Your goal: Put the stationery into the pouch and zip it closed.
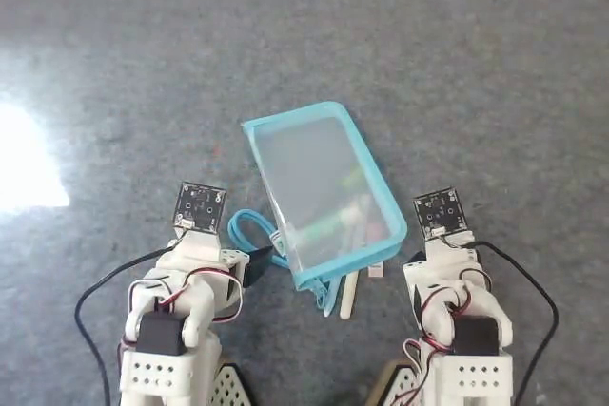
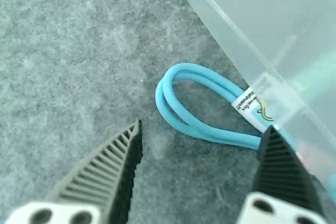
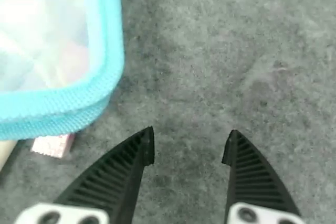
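A clear pouch (image 1: 324, 187) with a light-blue zip border lies on the grey table, with coloured stationery showing through its near end. Two pale pens (image 1: 348, 294) stick out from its near edge, and a small pinkish eraser (image 1: 377, 271) lies beside them. A blue cord loop (image 1: 245, 231) hangs off the pouch's left side. My left gripper (image 2: 202, 142) is open just above that blue loop (image 2: 194, 103). My right gripper (image 3: 189, 145) is open over bare table beside the pouch's corner (image 3: 100, 93), with the eraser (image 3: 52, 144) close by.
The grey felt-like table surface (image 1: 114, 73) stretches wide on all sides of the pouch. A bright glare patch (image 1: 24, 164) lies at the far left. A black cable (image 1: 90, 301) curls beside the left arm's base.
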Tool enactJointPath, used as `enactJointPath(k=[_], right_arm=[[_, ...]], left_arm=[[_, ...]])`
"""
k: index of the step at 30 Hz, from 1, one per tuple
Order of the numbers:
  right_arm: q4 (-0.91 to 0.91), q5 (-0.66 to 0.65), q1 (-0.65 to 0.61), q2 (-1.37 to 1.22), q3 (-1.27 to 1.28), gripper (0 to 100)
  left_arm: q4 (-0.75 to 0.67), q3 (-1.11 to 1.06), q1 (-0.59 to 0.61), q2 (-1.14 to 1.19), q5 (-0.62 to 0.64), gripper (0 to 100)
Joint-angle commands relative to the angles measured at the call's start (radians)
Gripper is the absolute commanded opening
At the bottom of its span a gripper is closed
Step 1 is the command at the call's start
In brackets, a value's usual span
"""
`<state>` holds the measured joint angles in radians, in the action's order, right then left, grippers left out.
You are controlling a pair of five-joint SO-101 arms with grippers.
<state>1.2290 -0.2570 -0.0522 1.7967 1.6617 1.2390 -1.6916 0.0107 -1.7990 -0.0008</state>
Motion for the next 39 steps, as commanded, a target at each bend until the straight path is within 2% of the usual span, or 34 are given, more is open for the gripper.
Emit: enactJointPath(k=[1, 33, 35, 39], right_arm=[[-0.022, 0.009, 0.01, 0.018, 0.02, 22.2], [-0.058, -0.002, 0.019, 0.016, 0.02, 22.2], [-0.087, -0.06, 0.054, 0.016, 0.02, 22.2], [-0.101, -0.293, 0.157, 0.018, 0.02, 22.2]], left_arm=[[0.003, 0.008, 0.005, -0.003, 0.009, 33], [0.003, 0.008, 0.005, -0.003, 0.009, 33], [0.003, 0.008, 0.005, -0.003, 0.009, 33], [0.003, 0.008, 0.005, -0.003, 0.009, 33]])
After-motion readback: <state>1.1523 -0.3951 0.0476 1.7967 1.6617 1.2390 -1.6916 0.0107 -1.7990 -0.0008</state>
